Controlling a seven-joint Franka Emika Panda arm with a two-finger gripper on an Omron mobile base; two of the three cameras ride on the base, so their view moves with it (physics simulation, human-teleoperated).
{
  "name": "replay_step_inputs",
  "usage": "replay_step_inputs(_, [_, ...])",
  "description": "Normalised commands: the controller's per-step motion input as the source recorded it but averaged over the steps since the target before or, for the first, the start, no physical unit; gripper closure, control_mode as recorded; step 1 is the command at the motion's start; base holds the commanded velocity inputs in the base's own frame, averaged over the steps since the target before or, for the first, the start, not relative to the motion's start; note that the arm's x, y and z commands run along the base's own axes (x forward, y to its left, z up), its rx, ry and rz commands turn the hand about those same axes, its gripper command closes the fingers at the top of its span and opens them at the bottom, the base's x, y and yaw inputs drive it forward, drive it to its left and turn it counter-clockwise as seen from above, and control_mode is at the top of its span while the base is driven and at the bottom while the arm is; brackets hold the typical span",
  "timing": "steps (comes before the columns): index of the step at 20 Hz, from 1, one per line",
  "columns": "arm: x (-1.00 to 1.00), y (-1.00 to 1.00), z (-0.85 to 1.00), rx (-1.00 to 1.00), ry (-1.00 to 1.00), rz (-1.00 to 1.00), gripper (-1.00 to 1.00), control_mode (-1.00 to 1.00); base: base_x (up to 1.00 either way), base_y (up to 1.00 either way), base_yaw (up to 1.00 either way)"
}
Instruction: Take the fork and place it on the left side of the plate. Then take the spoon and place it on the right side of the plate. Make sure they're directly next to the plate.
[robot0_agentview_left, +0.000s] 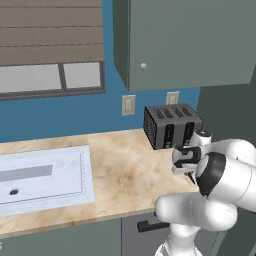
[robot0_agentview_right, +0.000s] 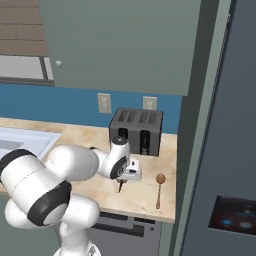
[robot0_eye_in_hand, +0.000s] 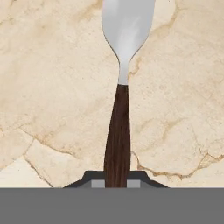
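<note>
Gripper (robot0_agentview_right: 120, 189) closed on the fork (robot0_eye_in_hand: 118, 131), jaws pinching the dark handle around its middle, as seen in the hand view. Fork lying out along the pale marbled counter (robot0_agentview_right: 140, 192) in front of the toaster (robot0_agentview_right: 136, 131), a little toward the counter's front edge; gripper pointing down at it there.

Likely light and fully rigid: thin, short, no flex to expect. Probably slick too, with a smooth handle and polished head, so prone to pivoting between narrow pads; head end may droop or swing in transit. Good hold probably near the middle of the handle, across its narrow width, keeping the piece level. Not fragile; a small drop unlikely to hurt it, though liable to skid on the smooth stone.

Looks: handle very dark brown, nearly black, faintly grained, tapering slightly toward a slim silvery neck; head pale, shiny, broadening upward and cut off by the frame, tines not visible.

Spoon (robot0_agentview_right: 159, 189) with lighter brown handle resting on the counter right of the toaster's front, near the edge, well apart from the gripper.
</note>
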Motion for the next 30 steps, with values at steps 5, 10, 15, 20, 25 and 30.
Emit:
replay_step_inputs(5, [-0.34,0.04,0.49,0.00,0.00,0.02,1.00,-1.00,0.00,0.00,0.00])
replay_step_inputs(10, [-0.32,0.00,0.81,0.00,0.00,0.01,1.00,-1.00,0.00,0.00,0.00])
replay_step_inputs(15, [-0.44,0.00,0.95,0.00,0.00,0.01,1.00,-1.00,0.00,0.00,0.00])
replay_step_inputs(20, [-0.63,0.01,0.78,0.00,0.00,0.00,1.00,-1.00,0.00,0.00,0.00])
replay_step_inputs(25, [-0.66,0.15,0.61,0.00,0.00,0.00,1.00,-1.00,0.00,0.00,0.00])
replay_step_inputs(30, [-0.73,0.29,0.25,0.00,0.00,-0.01,1.00,-1.00,0.00,0.00,0.00])
